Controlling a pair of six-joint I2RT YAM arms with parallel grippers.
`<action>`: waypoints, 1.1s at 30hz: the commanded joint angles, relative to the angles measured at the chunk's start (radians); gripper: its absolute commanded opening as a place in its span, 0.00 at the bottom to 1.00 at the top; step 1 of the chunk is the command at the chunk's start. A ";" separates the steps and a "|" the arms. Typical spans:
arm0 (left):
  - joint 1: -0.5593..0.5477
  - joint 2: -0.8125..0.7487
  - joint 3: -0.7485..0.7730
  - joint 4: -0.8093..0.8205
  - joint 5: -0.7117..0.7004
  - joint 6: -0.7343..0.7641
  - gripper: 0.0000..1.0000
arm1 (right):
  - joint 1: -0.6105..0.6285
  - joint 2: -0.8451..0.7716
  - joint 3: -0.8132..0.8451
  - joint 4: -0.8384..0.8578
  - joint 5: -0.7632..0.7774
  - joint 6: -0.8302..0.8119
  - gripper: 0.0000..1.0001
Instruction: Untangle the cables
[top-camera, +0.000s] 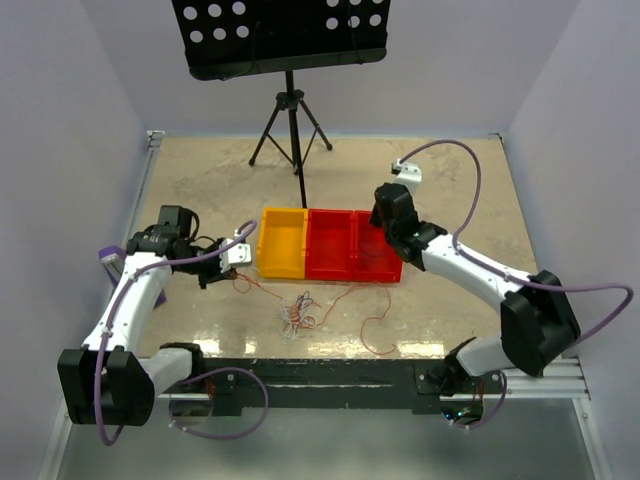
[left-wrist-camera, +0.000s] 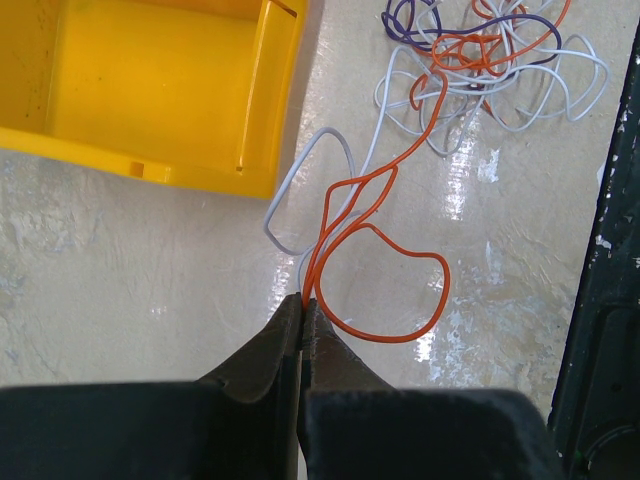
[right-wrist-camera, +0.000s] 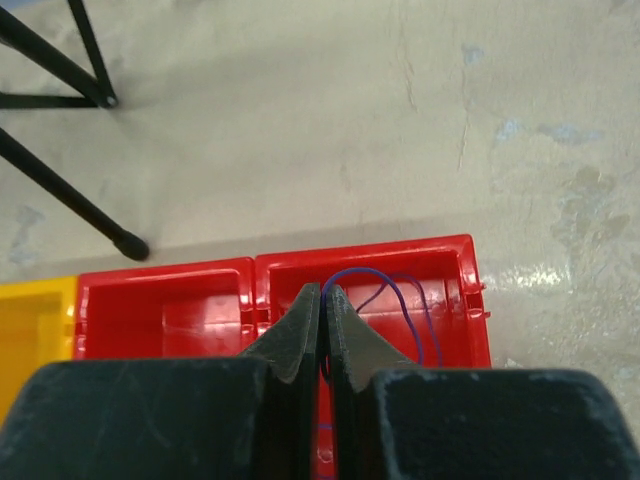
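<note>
1. The left pincer (left-wrist-camera: 303, 300) is clenched, its tips pressed together on the end of an orange cable (left-wrist-camera: 446, 285). A white cable (left-wrist-camera: 268, 215) also runs in toward the tips, but I cannot tell whether it is caught too.
2. Gripping the cable at its end looks deliberate: judged from this, a pull from there would draw one strand out of the knot rather than drag the whole bundle.
3. From the tips the orange cable curls into a slack loop in the air. It then runs away from the pincer, on a long axis slanting toward the tangle of cables (left-wrist-camera: 480, 60).
4. The tangle of orange, purple and white strands lies on the table in front of the yellow bin (left-wrist-camera: 140, 160), toward the near edge and apart from both arms.
5. The right pincer (right-wrist-camera: 322, 292) is also clenched, and a purple cable (right-wrist-camera: 425, 320) shows between its fingers, so it appears to be gripped.
6. This pincer hangs over the right compartment of the red bin (right-wrist-camera: 165, 275), probably to drop off a strand already freed.
7. The purple cable loops inside that compartment, with its long axis running from the tips toward the bin's near side.
</note>
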 joint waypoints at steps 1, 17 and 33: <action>0.006 -0.005 0.015 0.008 0.041 -0.002 0.01 | -0.002 0.068 0.000 -0.009 -0.007 0.048 0.00; 0.006 -0.010 0.034 0.009 0.066 -0.023 0.01 | 0.009 -0.005 -0.006 -0.062 -0.099 0.094 0.67; 0.007 -0.002 0.009 0.037 0.047 -0.043 0.01 | 0.222 -0.397 -0.306 -0.364 -0.083 0.507 0.81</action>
